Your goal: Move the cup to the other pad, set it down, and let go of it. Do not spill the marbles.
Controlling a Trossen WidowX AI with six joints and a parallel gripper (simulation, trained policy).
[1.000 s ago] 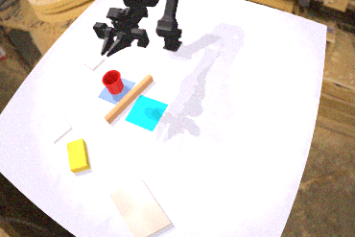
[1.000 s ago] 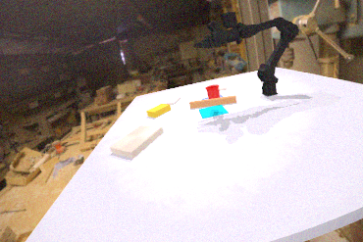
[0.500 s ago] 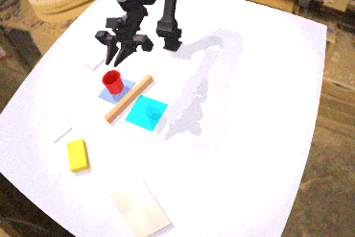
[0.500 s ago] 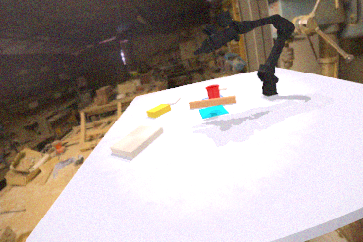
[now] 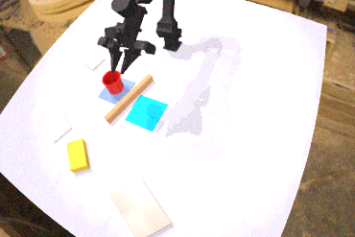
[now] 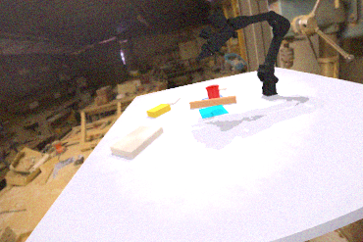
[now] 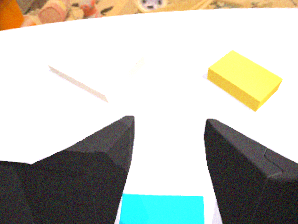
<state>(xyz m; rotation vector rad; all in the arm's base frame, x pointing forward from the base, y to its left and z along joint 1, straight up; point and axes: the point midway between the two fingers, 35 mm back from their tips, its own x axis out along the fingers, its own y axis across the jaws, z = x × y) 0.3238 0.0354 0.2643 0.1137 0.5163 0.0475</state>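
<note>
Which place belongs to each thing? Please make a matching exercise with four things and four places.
1. red cup
2. wooden bar
3. yellow block
4. gripper

A. between the two pads
B. above the tabletop, holding nothing
C. on the blue pad
D. on the tabletop, away from both pads

Pairs: 1-C, 2-A, 3-D, 4-B

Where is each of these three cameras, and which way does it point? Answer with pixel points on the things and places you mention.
Top: high above, looking steeply down on the white table [image 5: 269, 129] [image 6: 235, 180] [image 7: 170, 40]; shows the arm and gripper [image 5: 117, 72] [image 6: 199, 59] [image 7: 169, 126].
Exterior: off to one side, looking across the table; arm and gripper again.
Wrist: near the gripper, looking out past its two fingers; no more of the arm shows.
Top and exterior share the red cup [image 5: 114, 84] [image 6: 213, 93]; all three show the yellow block [image 5: 79, 155] [image 6: 159, 111] [image 7: 244, 79].
</note>
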